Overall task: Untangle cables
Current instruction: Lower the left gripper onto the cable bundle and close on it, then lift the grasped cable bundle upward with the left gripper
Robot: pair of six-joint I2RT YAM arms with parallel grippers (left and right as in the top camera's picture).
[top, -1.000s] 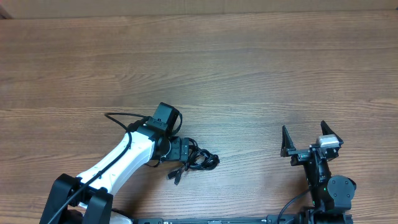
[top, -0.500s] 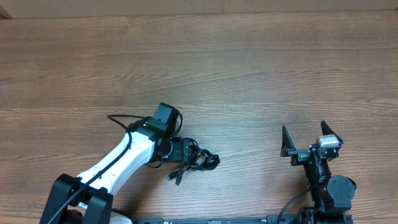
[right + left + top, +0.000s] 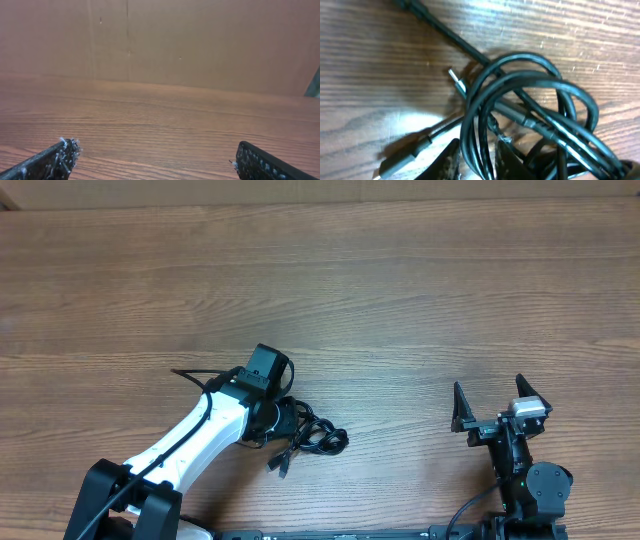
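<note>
The cables point(image 3: 318, 438) lie as a small black tangle on the wooden table point(image 3: 400, 280), near its front edge and left of centre. My left gripper point(image 3: 291, 423) reaches into the tangle's left side. In the left wrist view the cables point(image 3: 530, 85) loop over each other, and a bare plug tip point(image 3: 453, 75) sticks out at the left. My left gripper point(image 3: 477, 156) is slightly open around two or three looped strands, with one fingertip point(image 3: 451, 156) on each side of them. My right gripper point(image 3: 490, 395) stands open and apart at the front right, and nothing shows between the jaws of the right gripper point(image 3: 156, 152).
A loose cable end with a plug point(image 3: 280, 465) points toward the table's front edge. A brown cardboard wall point(image 3: 200, 40) rises behind the table in the right wrist view. My left arm's white link point(image 3: 200, 435) runs from the front left corner.
My left gripper's jaws have closed in on the cable strands. The tangle has shifted slightly toward the left arm. The right arm has not moved.
</note>
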